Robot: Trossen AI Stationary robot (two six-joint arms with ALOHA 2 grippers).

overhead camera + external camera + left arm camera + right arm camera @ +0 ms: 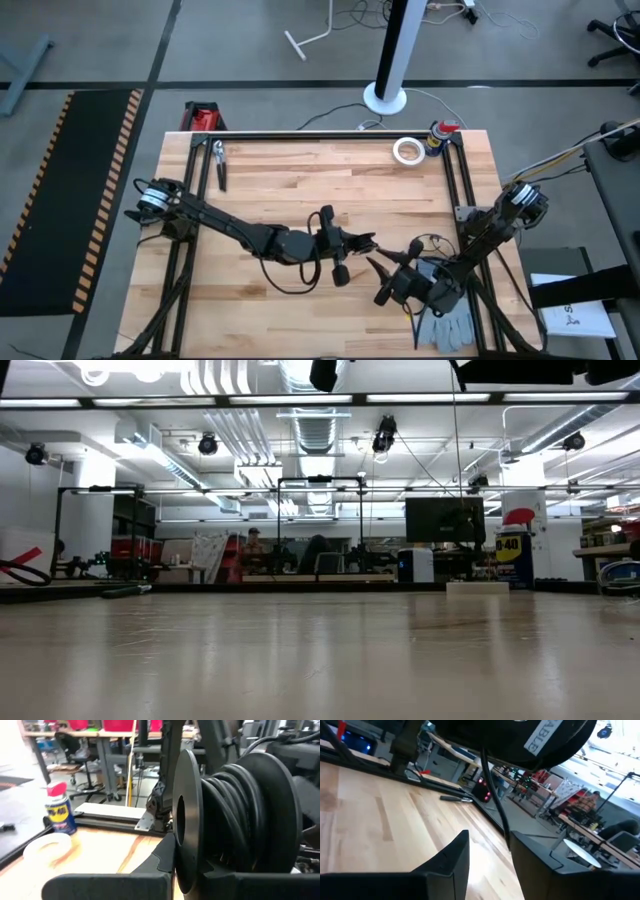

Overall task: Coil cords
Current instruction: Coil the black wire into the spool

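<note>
Right gripper (385, 262), near the right of the middle: its fingers (455, 857) stand apart, and a free strand of the cord (493, 785) hangs straight down through the gap, touching neither as far as I can see. Just to its left, the left gripper (335, 245) looks clamped on a black reel (187, 820), with most of the cord wound in tight turns around the hub and the reel held up off the table (280, 180). Outward from there, a loop of the arm's own cable droops toward the near edge under the left arm. Here's the worry: if the right fingers close off-line, I reckon the thin strand slips out and nothing gets wound. Pull too hard and the turns could spring loose, or the reel could twist in the grip. The cord could also snag on that loop. The grey glove (447, 327) lies near right and the white tape roll (407, 150) is far off, both clear.
</note>
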